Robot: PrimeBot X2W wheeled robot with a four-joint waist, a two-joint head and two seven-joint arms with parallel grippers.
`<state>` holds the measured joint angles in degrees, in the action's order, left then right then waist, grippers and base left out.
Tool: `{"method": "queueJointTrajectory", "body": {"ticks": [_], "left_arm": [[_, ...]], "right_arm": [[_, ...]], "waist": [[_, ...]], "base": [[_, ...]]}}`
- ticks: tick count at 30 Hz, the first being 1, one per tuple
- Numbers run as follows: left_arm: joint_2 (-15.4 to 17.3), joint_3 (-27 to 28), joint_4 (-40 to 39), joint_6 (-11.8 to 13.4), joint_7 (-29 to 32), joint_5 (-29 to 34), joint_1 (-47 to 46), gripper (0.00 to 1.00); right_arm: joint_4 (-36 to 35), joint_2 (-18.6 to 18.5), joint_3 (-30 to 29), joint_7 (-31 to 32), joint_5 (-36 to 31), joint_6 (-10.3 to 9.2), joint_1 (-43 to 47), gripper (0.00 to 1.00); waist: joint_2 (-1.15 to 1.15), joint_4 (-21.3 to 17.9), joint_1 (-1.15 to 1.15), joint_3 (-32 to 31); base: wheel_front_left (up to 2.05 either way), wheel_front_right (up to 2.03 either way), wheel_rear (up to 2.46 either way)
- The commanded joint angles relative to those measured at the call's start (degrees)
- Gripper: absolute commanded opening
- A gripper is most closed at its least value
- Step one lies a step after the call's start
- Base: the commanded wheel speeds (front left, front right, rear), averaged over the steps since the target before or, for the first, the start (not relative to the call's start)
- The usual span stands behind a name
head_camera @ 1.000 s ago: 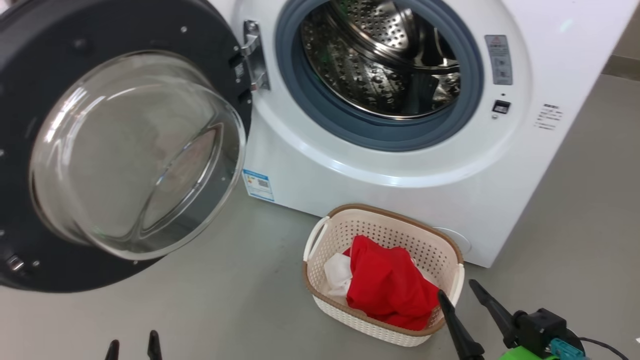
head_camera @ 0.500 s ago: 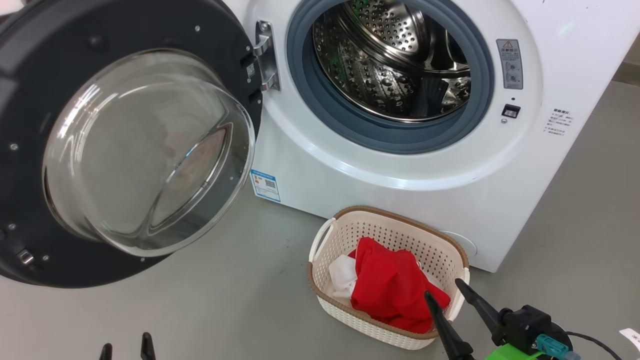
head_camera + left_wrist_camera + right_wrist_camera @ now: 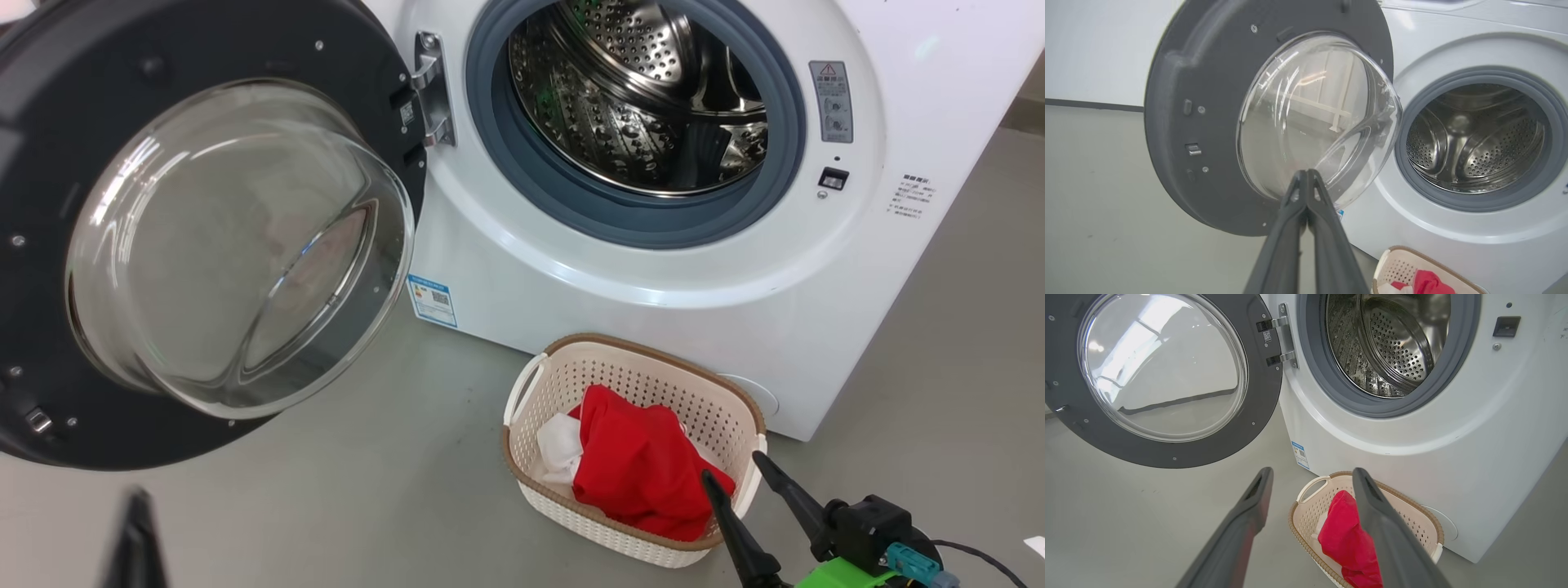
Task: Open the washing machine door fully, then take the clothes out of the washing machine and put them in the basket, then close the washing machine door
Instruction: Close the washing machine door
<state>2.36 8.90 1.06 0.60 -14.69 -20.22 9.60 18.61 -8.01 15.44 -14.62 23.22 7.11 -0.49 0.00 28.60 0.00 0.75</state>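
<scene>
**STATUS: DOOR OPEN, CLOTHES IN BASKET, BOTH PINCERS EMPTY**

**Left pincer.** In the left wrist view the left pincer (image 3: pixel 1306 175) has its two dark fingers pressed together along their tips, with nothing between them. In the head view it appears as a dark blur (image 3: pixel 135 539) at the lower left, above the floor (image 3: pixel 367 490). Straight ahead of its tips stands the washing machine door (image 3: pixel 1274 118), swung wide on its hinge (image 3: pixel 431 82), inner face and bulging glass bowl turned toward the pincer. The pincer is clear of the door.

**Right pincer.** The right pincer (image 3: pixel 732 467) is spread wide and holds nothing; in the right wrist view the gap between its fingers (image 3: pixel 1311 471) is unobstructed.

**Task items relative to the right pincer.**
- The basket (image 3: pixel 645 347) sits on the floor just ahead of and below the tips, against the front of the washing machine (image 3: pixel 571 286). In the head view the tips overlap its near right corner.
- The clothes (image 3: pixel 637 465), red with a white part, lie bunched inside the basket, just left of the tips. Contact with them cannot be determined.
- The drum (image 3: pixel 637 98), ringed by the grey gasket (image 3: pixel 620 220), is well ahead of and above the tips; bare perforated steel shows inside.
- The door (image 3: pixel 229 245) hangs far to the left of this pincer.
</scene>
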Motion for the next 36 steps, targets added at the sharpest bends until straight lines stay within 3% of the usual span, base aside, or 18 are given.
{"method": "queueJointTrajectory", "body": {"ticks": [1, 7, 15, 20, 27, 31, 36], "left_arm": [[0.52, 5.20, -5.15, -1.42, -0.31, 1.53, -5.48, 0.00], [1.71, 13.53, -11.02, -5.23, -0.31, 5.66, -13.91, 0.00], [13.54, 22.26, -4.04, -7.91, -0.31, 4.89, -31.28, 0.00], [19.97, 23.33, 5.36, -8.05, -0.31, 1.75, -39.58, 0.00], [26.60, 22.28, 27.58, -8.07, 0.69, -10.86, -49.86, 0.00], [30.29, 20.03, 39.28, -8.08, 6.75, -17.77, -54.83, 0.00], [33.11, 15.34, 46.61, -8.08, 17.68, -25.69, -57.96, 0.00]], "right_arm": [[-1.46, -0.35, 0.38, -0.38, -0.28, 0.37, -0.94, 1.00], [-1.66, -0.55, -0.49, -0.38, -0.61, 0.37, -0.79, 1.00], [-2.26, -0.67, -1.90, -0.38, -1.21, 0.37, -1.02, 1.00], [-2.88, -1.05, -3.32, -0.38, -1.67, 0.37, -0.82, 1.00], [-3.56, -1.44, -4.56, -0.38, -2.24, 0.37, -0.81, 1.00], [-3.73, -1.32, -4.69, -0.38, -2.51, 0.37, -0.86, 1.00], [-4.00, -1.61, -4.54, -0.38, -2.67, 0.37, -1.34, 1.00]], "waist": [[0.00, 0.04, 0.00, 0.61], [0.00, 0.19, 0.00, 1.73], [0.00, 0.22, 0.00, 3.87], [0.00, 0.35, 0.00, 5.31], [0.00, 0.74, 0.00, 6.93], [0.00, 0.85, 0.00, 7.52], [0.00, 0.55, 0.00, 8.97]], "base": [[0.00, 0.00, 0.00], [0.00, 0.00, 0.00], [0.00, 0.00, 0.00], [0.00, 0.00, 0.00], [0.00, 0.00, 0.00], [0.00, 0.00, 0.00], [0.00, 0.00, 0.00]]}}
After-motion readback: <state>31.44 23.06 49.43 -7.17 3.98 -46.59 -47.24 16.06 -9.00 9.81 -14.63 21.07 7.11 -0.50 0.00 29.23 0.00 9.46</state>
